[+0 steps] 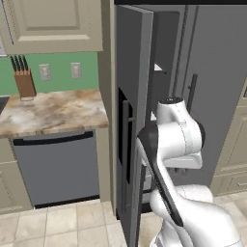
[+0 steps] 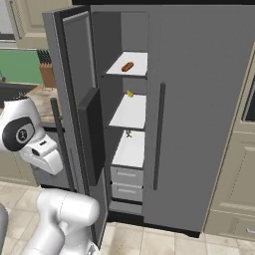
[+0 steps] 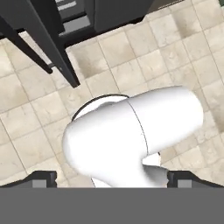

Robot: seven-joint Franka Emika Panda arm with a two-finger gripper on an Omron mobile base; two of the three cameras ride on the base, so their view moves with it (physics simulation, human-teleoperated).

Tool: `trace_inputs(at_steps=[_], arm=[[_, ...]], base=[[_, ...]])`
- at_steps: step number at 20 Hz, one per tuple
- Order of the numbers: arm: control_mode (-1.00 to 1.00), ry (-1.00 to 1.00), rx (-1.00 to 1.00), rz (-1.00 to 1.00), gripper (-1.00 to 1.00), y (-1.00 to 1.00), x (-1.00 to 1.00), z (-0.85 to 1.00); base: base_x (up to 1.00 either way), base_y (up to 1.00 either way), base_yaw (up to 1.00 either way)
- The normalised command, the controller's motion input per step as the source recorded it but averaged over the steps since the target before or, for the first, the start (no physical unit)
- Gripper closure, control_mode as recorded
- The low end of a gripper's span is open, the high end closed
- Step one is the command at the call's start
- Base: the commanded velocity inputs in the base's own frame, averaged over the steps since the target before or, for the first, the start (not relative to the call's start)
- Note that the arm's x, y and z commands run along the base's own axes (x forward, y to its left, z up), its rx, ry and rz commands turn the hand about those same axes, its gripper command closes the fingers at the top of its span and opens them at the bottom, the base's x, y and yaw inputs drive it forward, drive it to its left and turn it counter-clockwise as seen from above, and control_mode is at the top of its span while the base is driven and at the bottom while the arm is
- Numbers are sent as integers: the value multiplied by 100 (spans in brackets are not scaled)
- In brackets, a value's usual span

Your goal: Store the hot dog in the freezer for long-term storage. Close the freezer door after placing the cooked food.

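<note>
The hot dog (image 2: 127, 66), a small red-orange sausage in a tan bun, lies on the top white shelf of the freezer (image 2: 130, 112). The freezer door (image 2: 74, 94) stands swung wide open to the left; from the other side its black dispenser panel (image 1: 124, 140) and long bar handle (image 1: 127, 144) face out. My gripper (image 3: 113, 179) points down at the tiled floor, its fingertips (image 3: 43, 178) far apart and nothing between them: open. The door's bottom edge (image 3: 52, 43) crosses the top left of the hand view, well ahead of the fingers.
A small yellow food item (image 2: 130, 93) sits on the second shelf, grey drawers (image 2: 126, 182) below. The plain fridge door (image 2: 199, 109) is shut at right. A dishwasher (image 1: 55, 166) and counter with knife block (image 1: 24, 82) lie to the left.
</note>
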Motion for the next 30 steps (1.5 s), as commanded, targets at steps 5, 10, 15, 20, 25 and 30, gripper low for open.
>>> trace_inputs(at_steps=[5, 10, 15, 20, 25, 30], arm=[[-100, -7, -22, -35, -100, 98, 92, -23], [-100, -10, -23, -37, -100, 67, 83, -31], [-100, -5, -9, -36, -100, 32, 72, -6], [-100, -26, -23, -24, -100, 30, 58, -12], [-100, -40, -36, -1, -100, 6, 22, -20], [-100, -29, -32, 3, -100, 0, 2, -2]], base=[[0, 0, 0], [0, 0, 0], [0, 0, 0], [0, 0, 0], [0, 0, 0], [0, 0, 0]])
